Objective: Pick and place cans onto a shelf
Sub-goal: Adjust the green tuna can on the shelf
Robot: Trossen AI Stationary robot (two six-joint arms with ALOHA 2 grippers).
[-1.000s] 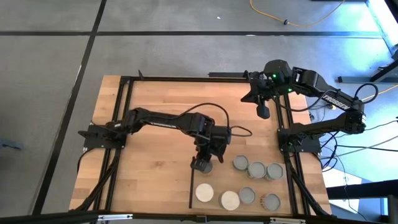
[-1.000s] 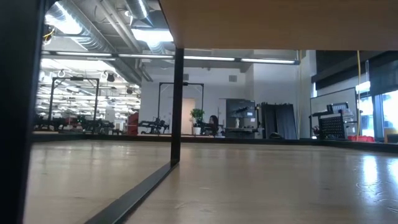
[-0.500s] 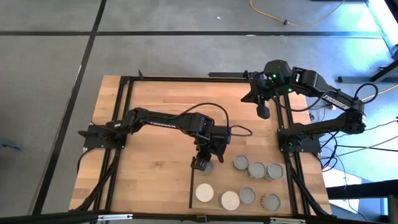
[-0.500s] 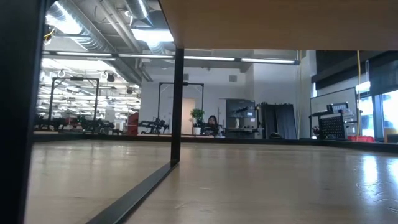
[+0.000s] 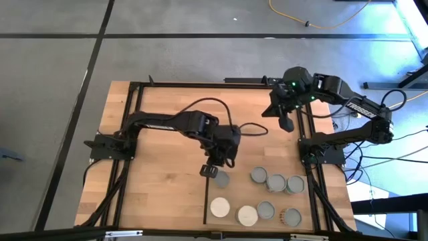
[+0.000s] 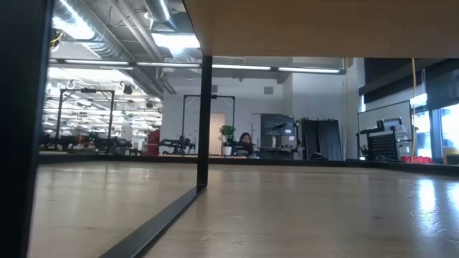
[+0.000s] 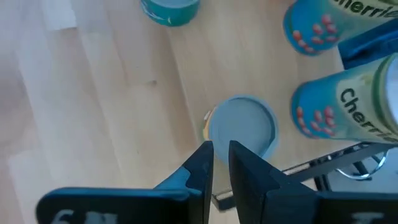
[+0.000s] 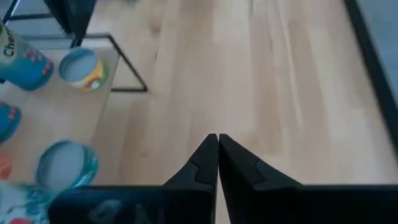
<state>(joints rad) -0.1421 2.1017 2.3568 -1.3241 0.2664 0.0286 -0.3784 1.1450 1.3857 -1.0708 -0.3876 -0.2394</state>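
Lying nearest the front edge, the shelf [image 5: 257, 194] of pale wood carries the cans [image 5: 267, 194]: two white-topped ones and several grey-topped ones in a loose cluster, with a single can [image 5: 222, 179] apart at its left side. Just above that single can hangs the left hand [image 5: 209, 170], its fingers [image 7: 202, 168] nearly pressed together with a thin gap, holding nothing; the wrist view shows the can's grey top just beyond the tips. Farther back on the striped worktop [image 5: 167, 114], the right hand [image 5: 288, 124] hovers near the right rail, fingers pressed together and empty. Beyond the worktop, the low view shows a large room with ceiling ducts and racks.
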